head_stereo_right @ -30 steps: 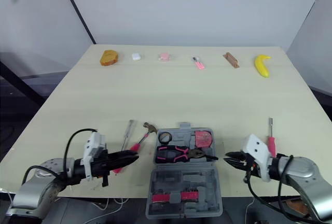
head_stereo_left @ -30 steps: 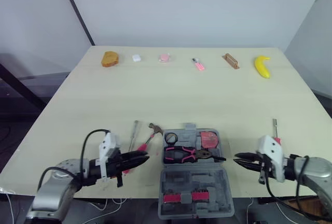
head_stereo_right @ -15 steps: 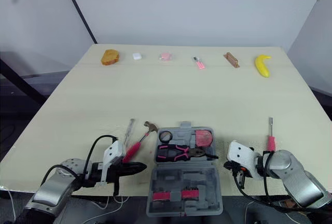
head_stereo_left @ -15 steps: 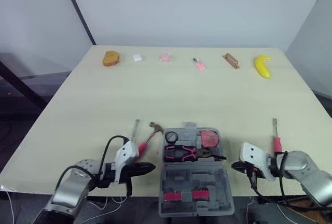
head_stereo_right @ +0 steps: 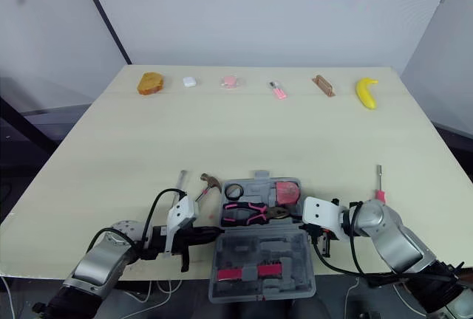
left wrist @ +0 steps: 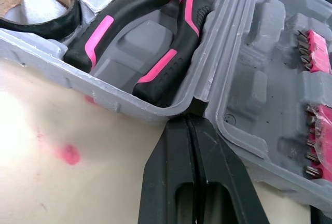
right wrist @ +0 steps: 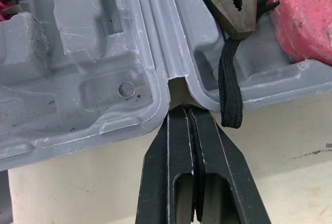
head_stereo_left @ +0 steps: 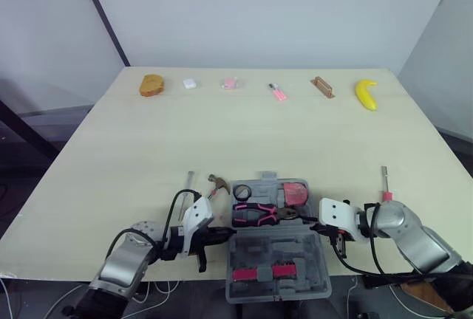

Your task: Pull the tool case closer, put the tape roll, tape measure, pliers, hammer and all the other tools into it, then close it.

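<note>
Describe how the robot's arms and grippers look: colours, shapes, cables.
Both arms are rounded silver-grey metal. Each wrist carries a white boxy housing, with black cables looping beside it. The left gripper and right gripper each have two slim, tapering black fingers.

A pale wooden table (head_stereo_left: 244, 134) is seen. Along its far edge a row is laid out, from left to right: a brown bread-like piece (head_stereo_left: 152, 85), a small white item (head_stereo_left: 190, 83), a pink item (head_stereo_left: 229, 83), a small pink-and-white item (head_stereo_left: 278, 92), a brown block (head_stereo_left: 321, 87) and a banana (head_stereo_left: 365, 94). At the near edge an open grey tool case (head_stereo_left: 277, 249) is laid flat (lid on the near side). Just left of it a hammer (head_stereo_left: 216, 181) and a thin metal tool (head_stereo_left: 189, 180) are placed; a pink-handled screwdriver (head_stereo_left: 385, 186) is set apart on the right.
</note>
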Tool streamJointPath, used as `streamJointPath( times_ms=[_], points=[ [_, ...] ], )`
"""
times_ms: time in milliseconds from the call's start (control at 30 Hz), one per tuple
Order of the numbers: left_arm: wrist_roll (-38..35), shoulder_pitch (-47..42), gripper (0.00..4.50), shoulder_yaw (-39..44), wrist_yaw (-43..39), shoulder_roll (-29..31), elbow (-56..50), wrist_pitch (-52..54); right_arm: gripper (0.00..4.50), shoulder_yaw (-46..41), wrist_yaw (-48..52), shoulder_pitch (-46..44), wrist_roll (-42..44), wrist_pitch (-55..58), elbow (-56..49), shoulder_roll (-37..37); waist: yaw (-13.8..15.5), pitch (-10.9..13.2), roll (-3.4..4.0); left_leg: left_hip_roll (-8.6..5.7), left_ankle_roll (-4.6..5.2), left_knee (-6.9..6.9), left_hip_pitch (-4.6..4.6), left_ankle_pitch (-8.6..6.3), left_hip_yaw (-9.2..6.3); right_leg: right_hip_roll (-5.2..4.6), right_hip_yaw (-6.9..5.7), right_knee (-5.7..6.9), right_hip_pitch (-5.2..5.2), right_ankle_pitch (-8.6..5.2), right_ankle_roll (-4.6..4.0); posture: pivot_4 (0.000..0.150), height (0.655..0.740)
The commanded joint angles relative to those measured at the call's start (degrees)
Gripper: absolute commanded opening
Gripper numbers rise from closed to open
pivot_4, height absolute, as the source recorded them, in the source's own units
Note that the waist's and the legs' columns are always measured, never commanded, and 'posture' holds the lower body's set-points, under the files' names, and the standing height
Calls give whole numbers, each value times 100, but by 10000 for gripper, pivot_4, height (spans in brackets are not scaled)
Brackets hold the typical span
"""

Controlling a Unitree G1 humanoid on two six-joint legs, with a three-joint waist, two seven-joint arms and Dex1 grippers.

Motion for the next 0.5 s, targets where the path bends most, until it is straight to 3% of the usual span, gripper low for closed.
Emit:
streamJointPath(
  times_ms=[33,500],
  points=[
    [-35,-290,320,-117,59,-214,-39,-21,0,-19,6,-160,26,-124,131,138,6,0,0,-1,0,4,-1,0,1,0,-1,1,1,0,1,1500,7400],
    [296,-1364,320,-61,243,-495,1229,-154,0,-14,14,-1287,-206,-550,1885,780,36,1,2,-4,0,24,4,1,10,0,-6,-1,20,16,8,1500,7400]
  ],
)
